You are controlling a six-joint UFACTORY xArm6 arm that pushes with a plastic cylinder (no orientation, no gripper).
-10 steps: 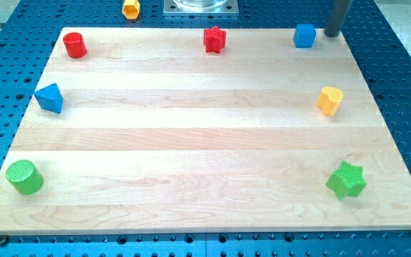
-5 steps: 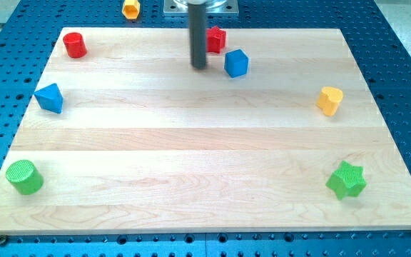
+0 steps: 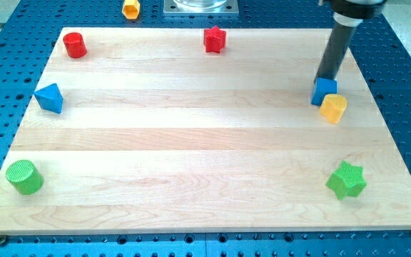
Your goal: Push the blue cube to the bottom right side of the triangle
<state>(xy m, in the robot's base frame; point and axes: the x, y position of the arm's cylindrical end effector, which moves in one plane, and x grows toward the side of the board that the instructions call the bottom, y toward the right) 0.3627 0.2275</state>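
A pale wooden tabletop (image 3: 191,143) is seen lying on a blue perforated base plate (image 3: 405,86). Near the tabletop's right edge, my tip (image 3: 327,76) is set against the far side of the blue cube (image 3: 324,91); the tool is a plain rod, so nothing is pinched. The cube is touched at its lower right by the yellow block (image 3: 333,108). The blue triangle (image 3: 49,98) is placed by the left edge, well apart from the cube. A red cylinder (image 3: 75,45) is found at the top left corner, a red star (image 3: 214,39) at the top edge, a green cylinder (image 3: 23,177) at the bottom left, a green star (image 3: 346,180) at the bottom right.
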